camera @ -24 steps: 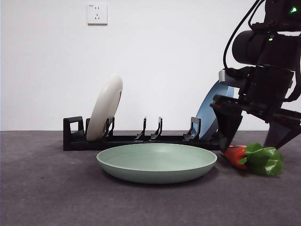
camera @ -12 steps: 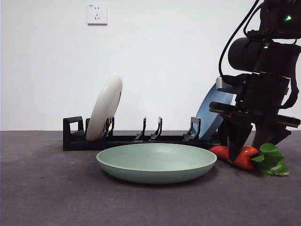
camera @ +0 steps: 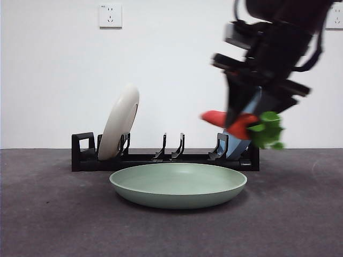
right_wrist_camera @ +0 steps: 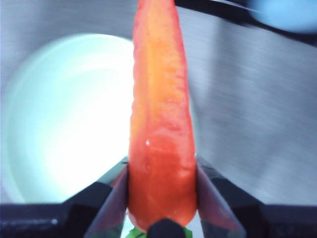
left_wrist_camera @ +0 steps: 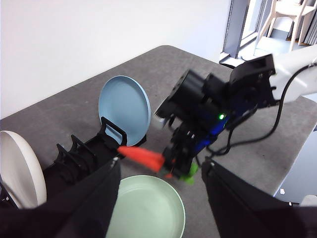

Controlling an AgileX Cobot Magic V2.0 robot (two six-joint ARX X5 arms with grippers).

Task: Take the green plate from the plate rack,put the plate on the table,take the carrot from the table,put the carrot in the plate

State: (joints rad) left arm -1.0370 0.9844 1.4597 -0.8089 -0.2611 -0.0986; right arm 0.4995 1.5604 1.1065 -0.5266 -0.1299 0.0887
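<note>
The carrot (camera: pixel 229 122) hangs in the air above the right rim of the green plate (camera: pixel 178 184), red tip pointing left and leafy top to the right. My right gripper (camera: pixel 242 119) is shut on it; the right wrist view shows the carrot (right_wrist_camera: pixel 161 124) clamped between the jaws over the green plate (right_wrist_camera: pixel 64 114). That plate lies flat on the table (camera: pixel 53 214) in front of the plate rack (camera: pixel 161 159). My left gripper (left_wrist_camera: pixel 159 171) waits high above, open and empty, looking down on the carrot (left_wrist_camera: pixel 141 156) and the green plate (left_wrist_camera: pixel 148 210).
A cream-white plate (camera: pixel 120 122) stands in the rack's left slots. A blue plate (left_wrist_camera: pixel 124 106) stands at the rack's right end, mostly hidden behind the right arm in the front view. A wall socket (camera: pixel 110 15) is on the white wall behind.
The right gripper closed on the carrot lying right of the plate, then lifted it off the table and carried it up and leftward.
</note>
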